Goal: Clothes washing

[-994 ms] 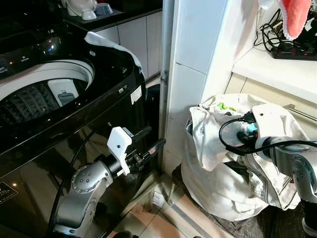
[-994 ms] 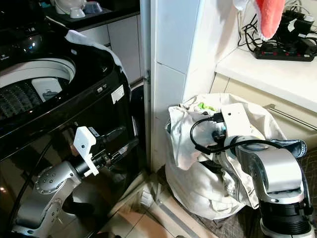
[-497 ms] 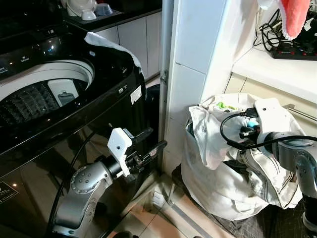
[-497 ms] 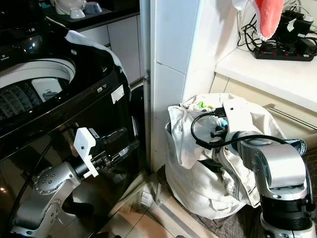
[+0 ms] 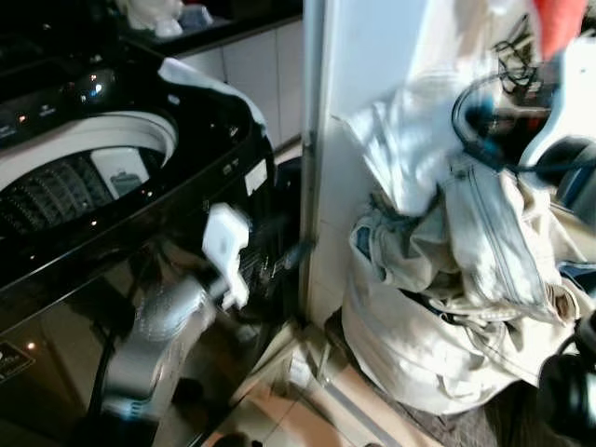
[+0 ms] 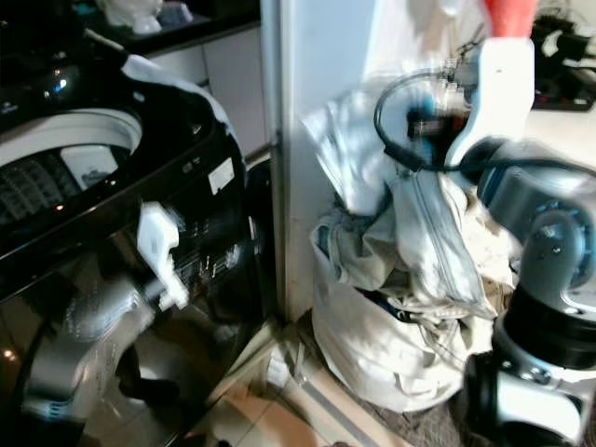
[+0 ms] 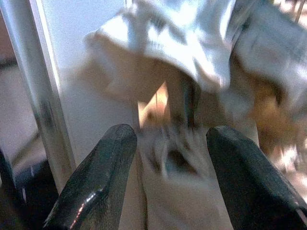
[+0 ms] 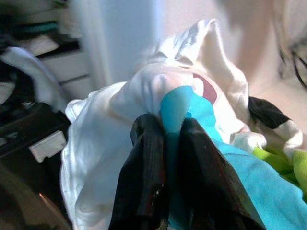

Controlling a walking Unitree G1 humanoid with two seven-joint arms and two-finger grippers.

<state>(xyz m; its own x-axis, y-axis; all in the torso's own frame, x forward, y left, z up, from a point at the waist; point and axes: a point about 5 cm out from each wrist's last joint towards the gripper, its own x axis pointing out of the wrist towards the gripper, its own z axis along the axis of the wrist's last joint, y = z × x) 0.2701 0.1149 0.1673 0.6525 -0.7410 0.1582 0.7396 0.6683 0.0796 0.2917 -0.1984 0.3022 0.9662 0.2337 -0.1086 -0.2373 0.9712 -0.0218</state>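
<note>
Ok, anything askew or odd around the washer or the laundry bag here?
A white cloth is draped over the washer's back corner rather than in the drum. Otherwise nothing stands out: the right gripper is shut on clothes raised above the bag.

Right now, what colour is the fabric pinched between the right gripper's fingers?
Bright turquoise fabric, bunched with white cloth in the right gripper; clearest in the right wrist view.

Washing machine [image 5: 140, 214]: glossy black body, white drum rim, at the left of the frame.
Laundry bag [image 5: 419, 363]: off-white, lower right.
Lifted garments [image 8: 144, 143]: white, with a turquoise piece [image 8: 201, 124], lime-green patch and black-and-white striped cloth.
Right gripper [image 8: 175, 143]: black fingers.
Left gripper [image 7: 165, 158]: black fingers.
Wall tiles [image 5: 372, 56]: white.
Hanging cloth [image 6: 507, 14]: red, upper right.
</note>
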